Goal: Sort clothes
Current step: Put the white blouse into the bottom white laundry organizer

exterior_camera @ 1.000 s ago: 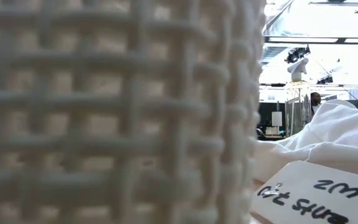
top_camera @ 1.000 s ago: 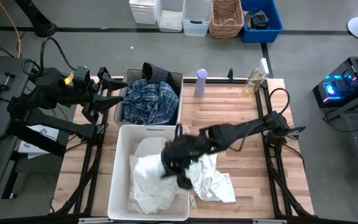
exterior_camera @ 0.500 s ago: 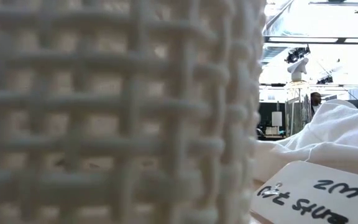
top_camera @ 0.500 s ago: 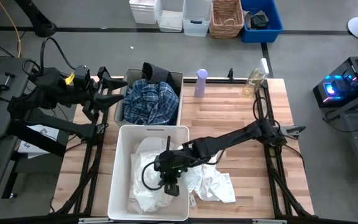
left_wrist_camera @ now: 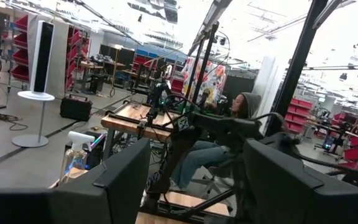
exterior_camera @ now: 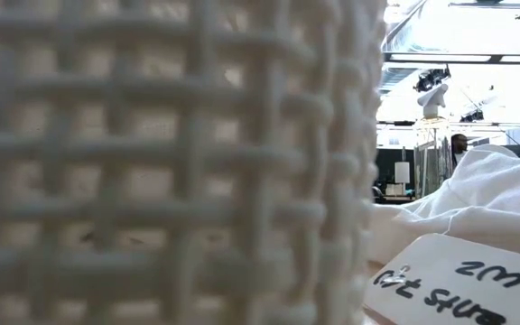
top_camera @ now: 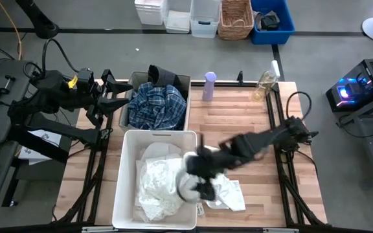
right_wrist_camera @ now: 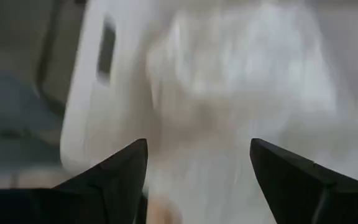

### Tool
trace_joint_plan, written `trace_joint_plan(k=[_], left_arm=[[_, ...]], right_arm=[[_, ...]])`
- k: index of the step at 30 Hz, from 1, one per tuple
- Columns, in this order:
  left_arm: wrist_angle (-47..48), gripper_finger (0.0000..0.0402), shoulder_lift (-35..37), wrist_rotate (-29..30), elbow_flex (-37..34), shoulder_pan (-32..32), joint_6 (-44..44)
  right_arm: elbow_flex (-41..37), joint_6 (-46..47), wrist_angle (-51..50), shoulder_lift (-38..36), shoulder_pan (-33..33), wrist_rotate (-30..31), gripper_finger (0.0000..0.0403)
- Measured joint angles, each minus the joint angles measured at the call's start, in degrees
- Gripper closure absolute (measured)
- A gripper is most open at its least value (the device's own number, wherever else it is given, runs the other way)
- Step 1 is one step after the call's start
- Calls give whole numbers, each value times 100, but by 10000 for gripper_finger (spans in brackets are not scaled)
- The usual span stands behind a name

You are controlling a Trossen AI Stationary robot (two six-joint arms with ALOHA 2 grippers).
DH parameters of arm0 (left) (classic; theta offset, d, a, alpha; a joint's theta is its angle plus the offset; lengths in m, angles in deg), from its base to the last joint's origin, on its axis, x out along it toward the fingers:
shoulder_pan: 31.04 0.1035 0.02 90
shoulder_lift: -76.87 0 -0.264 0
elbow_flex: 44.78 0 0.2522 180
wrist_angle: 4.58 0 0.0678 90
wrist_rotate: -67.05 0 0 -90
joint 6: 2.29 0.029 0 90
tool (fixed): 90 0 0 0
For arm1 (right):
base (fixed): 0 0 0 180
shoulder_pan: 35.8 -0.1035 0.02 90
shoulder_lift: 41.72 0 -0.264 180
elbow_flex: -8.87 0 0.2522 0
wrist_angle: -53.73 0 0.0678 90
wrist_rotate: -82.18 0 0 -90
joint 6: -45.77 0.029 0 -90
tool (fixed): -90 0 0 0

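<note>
Table [top_camera: 251, 123]: white bin [top_camera: 125, 169] front-left, holding a heap of whites [top_camera: 155, 188]. Grey bin [top_camera: 133, 84] behind it, with plaid [top_camera: 155, 105] and a dark garment [top_camera: 162, 75] on top. One loose white shirt [top_camera: 224, 191] lies on the wood, touching the white bin's right wall, part of it under the right arm.

Step, my read: whites go to the white bin, and the loose shirt is the last piece out. Next move calls for getting down onto that shirt, pinching a fold near its middle, lifting clear of the bin wall and dropping it on the heap. Risk: grabbing only an edge, so it drags over the rim.

Right arm stretched across the table, right gripper [top_camera: 203, 186] over the bin's right rim and the shirt's edge. Wrist view shows its fingers [right_wrist_camera: 120, 168] spread wide, nothing between them, bin and whites ahead.

Left gripper [top_camera: 112, 97] parked over the table's left edge beside the grey bin, fingers [left_wrist_camera: 120, 174] apart, empty.
</note>
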Motion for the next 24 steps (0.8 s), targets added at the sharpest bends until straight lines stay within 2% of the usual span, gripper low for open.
trace_joint_plan(k=[4,9,12,18,21,24], left_arm=[[0,154,1,-2,0,-2,1],[2,154,-1,-2,2,-2,11],[0,154,-1,0,2,0,62],[-4,154,-1,-2,2,-2,7],[-4,154,-1,-2,2,-2,-58],[-2,154,-1,-2,2,-2,-100]], right_arm=[[-5,591,-1123,-156,-629,660,135],[-95,1515,-1784,-252,-1330,1755,143],[-668,1904,-1593,-238,-1336,2094,144],[-2168,1875,-516,-221,-865,2457,144],[-2415,1742,-327,-221,-670,2386,144],[-2177,1295,-125,-219,-591,2376,144]])
